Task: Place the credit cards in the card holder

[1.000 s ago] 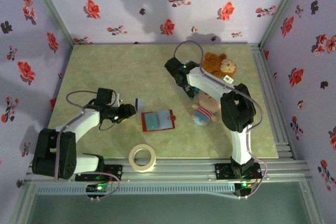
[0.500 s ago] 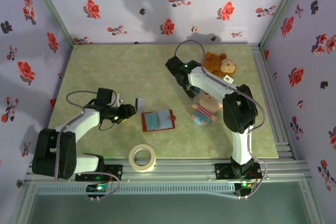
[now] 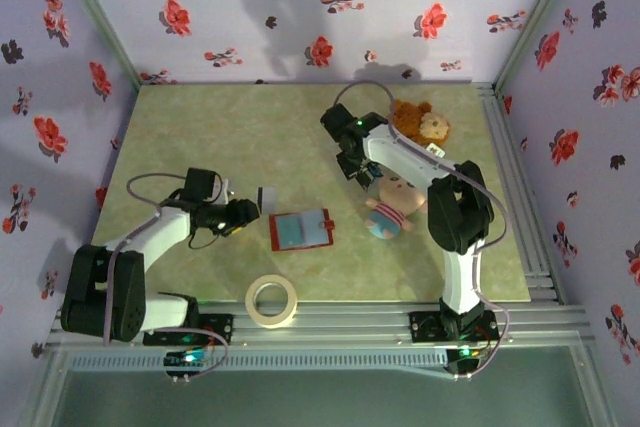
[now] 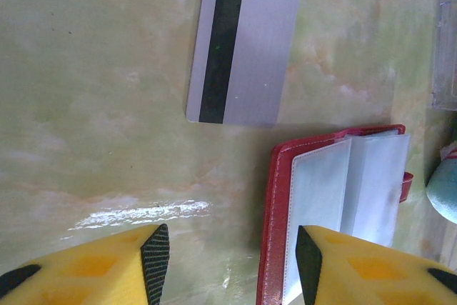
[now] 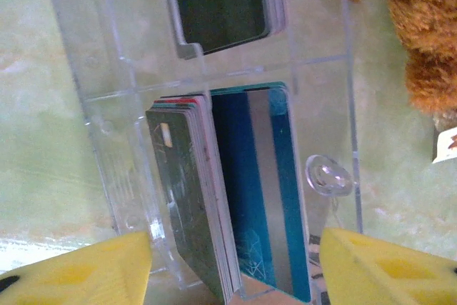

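A grey credit card [image 4: 243,41] with a black stripe lies flat on the table, also seen from above [image 3: 266,196]. The red card holder [image 4: 335,205] lies open beside it, pockets up [image 3: 300,230]. My left gripper [image 4: 232,262] is open low over the table, just short of the card; its right finger [image 4: 357,269] overlaps the holder's edge and nothing is between the jaws. My right gripper [image 5: 235,276] is open above a clear slotted stand [image 5: 328,91]. A dark stack of cards [image 5: 189,198] and a teal card [image 5: 264,191] stand upright there between the spread fingers.
A brown plush bear [image 3: 420,122] and a pink-and-blue doll [image 3: 392,207] lie by the right arm. A roll of tape [image 3: 271,301] sits near the front edge. More dark cards [image 5: 221,5] fill the stand's farther slot. Flowered walls enclose the table.
My right gripper has gone from shut to open over the stand and shifted slightly back. The left arm, grey card and holder have not moved.
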`<state>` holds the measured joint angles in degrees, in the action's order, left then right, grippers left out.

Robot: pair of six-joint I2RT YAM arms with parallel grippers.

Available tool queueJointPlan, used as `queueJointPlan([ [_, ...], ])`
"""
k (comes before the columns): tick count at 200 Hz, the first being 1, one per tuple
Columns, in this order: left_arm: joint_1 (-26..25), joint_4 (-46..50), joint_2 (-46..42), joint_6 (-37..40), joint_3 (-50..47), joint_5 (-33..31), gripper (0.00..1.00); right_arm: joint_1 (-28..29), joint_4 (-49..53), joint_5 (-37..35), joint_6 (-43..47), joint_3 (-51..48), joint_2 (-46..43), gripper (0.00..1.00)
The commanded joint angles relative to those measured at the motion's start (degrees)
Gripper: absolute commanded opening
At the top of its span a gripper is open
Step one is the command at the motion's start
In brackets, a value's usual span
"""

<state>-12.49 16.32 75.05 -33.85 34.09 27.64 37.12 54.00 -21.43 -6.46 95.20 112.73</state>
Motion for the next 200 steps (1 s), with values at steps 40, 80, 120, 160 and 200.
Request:
queueJointPlan([
  [40, -0.60, 0.03, 0.10, 1.33, -0.19, 0.66, 0.54, 1.90, 1.24, -14.16, 2.66, -0.79, 3.86, 0.73],
  [80, -0.60, 0.27, 0.02, 1.43, -0.09, 0.58, 0.54, 2.50, 0.56, -20.84, 2.53, -1.20, 4.87, 0.73],
  [120, -0.67, 0.69, 0.50, 1.77, 0.51, 0.67, 0.54, 2.94, -0.07, -24.67, 1.71, -1.50, 4.22, 0.68],
  [160, -0.69, 0.69, 0.89, 1.87, 0.74, 0.71, 0.54, 3.04, -0.76, -25.23, 1.10, -2.07, 3.25, 0.50],
  [200, -0.76, 0.69, 0.98, 1.85, 0.90, 0.77, 0.54, 3.04, -0.39, -25.46, 0.57, -1.86, 3.77, 0.24],
])
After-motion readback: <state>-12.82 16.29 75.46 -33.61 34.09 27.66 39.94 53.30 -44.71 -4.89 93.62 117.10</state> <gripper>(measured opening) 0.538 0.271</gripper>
